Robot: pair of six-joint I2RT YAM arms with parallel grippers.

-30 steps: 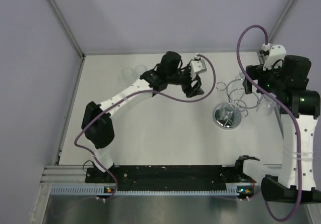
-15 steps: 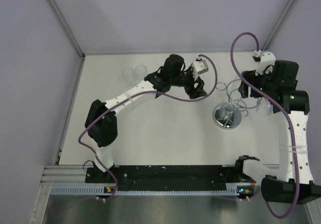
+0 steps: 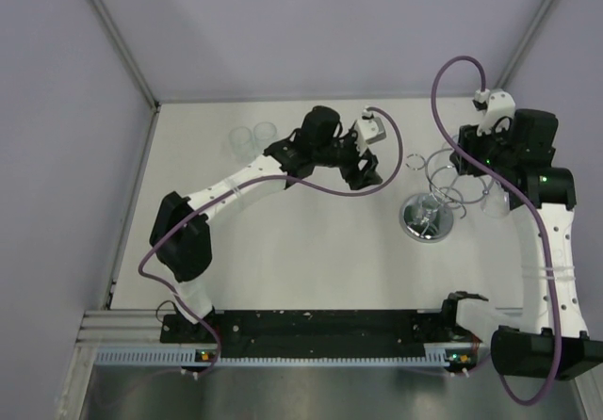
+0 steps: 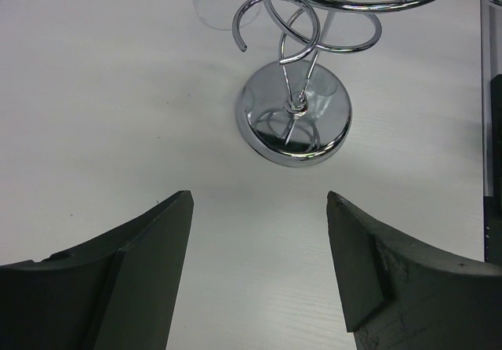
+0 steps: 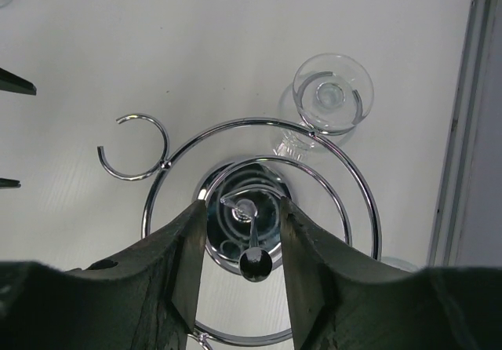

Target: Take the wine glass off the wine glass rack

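Note:
The chrome wine glass rack (image 3: 429,215) stands at the right of the table on its round mirror base (image 4: 294,119). A clear wine glass (image 5: 331,94) hangs upside down in one of its rings, on the rack's right side (image 3: 494,197). My right gripper (image 5: 243,205) is closing above the rack, its jaws either side of the stem's top knob (image 5: 256,263) without touching it. In the top view it sits over the rings (image 3: 468,161). My left gripper (image 4: 259,201) is open and empty, well above the table left of the rack (image 3: 363,170).
Two clear glasses (image 3: 252,137) stand at the far left of the table. An empty open ring (image 5: 133,147) sticks out on the rack's left. Another glass rim (image 5: 400,264) shows low right. A glass (image 4: 216,5) stands behind the rack. The enclosure wall runs close on the right.
My right gripper has moved left and come over the middle of the rack. My left gripper has shifted slightly, staying left of the rack.

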